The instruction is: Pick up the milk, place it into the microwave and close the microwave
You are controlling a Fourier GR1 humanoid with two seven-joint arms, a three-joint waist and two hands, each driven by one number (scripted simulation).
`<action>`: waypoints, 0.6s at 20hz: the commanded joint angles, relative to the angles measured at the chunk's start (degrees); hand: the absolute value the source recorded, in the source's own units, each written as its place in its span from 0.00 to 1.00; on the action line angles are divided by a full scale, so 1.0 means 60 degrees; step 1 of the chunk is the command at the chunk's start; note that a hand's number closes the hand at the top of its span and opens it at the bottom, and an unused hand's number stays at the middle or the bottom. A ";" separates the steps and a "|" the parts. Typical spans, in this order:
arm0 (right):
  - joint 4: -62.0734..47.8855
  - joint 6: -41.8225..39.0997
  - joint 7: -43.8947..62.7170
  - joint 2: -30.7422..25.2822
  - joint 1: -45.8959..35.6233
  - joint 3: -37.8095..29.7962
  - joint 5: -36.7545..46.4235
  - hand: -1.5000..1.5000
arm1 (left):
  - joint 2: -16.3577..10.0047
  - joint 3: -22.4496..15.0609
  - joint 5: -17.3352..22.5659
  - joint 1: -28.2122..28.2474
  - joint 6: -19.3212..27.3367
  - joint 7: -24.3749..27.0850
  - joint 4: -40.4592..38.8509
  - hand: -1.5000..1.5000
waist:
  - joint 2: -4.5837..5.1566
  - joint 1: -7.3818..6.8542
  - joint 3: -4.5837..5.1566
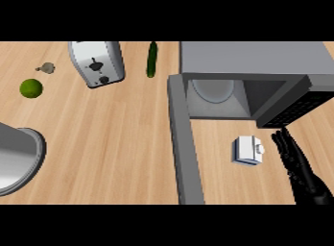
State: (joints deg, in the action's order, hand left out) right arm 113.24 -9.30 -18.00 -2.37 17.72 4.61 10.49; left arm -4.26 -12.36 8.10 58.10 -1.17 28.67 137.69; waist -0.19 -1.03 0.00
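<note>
A small white milk carton (248,150) stands on the wooden counter just in front of the microwave (258,60). The microwave's door (184,144) is swung wide open, reaching toward me at the carton's left. Inside, a round glass plate (214,90) shows in the cavity. My right hand (297,166) is beside the carton on its right, a small gap away, fingers straight and pointing toward the microwave; it holds nothing. My left hand does not show.
A silver toaster (97,63) and a dark green cucumber (152,59) lie at the back. A lime (31,88) and a small grey object (47,67) sit at far left. A large metal pot (10,156) fills the left edge.
</note>
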 commanded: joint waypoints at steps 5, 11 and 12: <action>-0.2339 0.0479 -0.0402 -0.0098 -0.1732 -0.0659 0.0543 0.00 | -0.0196 0.0221 0.0355 0.1303 -0.0681 0.0987 0.0203 0.00 | 0.0009 -0.0047 -0.0003; -0.4097 0.1264 -0.1173 -0.0015 -0.2427 -0.1184 0.0944 0.00 | -0.0258 0.0724 0.0869 0.1667 -0.1112 0.1511 -0.0099 0.00 | 0.0017 -0.0019 -0.0003; -0.3650 0.1433 -0.0831 0.0264 -0.2285 -0.0875 0.1063 0.00 | -0.0216 0.0685 0.0685 0.1637 -0.1211 0.1783 -0.0143 0.00 | 0.0006 0.0013 -0.0001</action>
State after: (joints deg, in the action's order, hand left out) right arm 93.85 -3.50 -23.59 -2.28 6.15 -0.55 15.32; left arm -5.33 -9.69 10.97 66.94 -6.70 37.10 137.08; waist -0.12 -1.16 -0.03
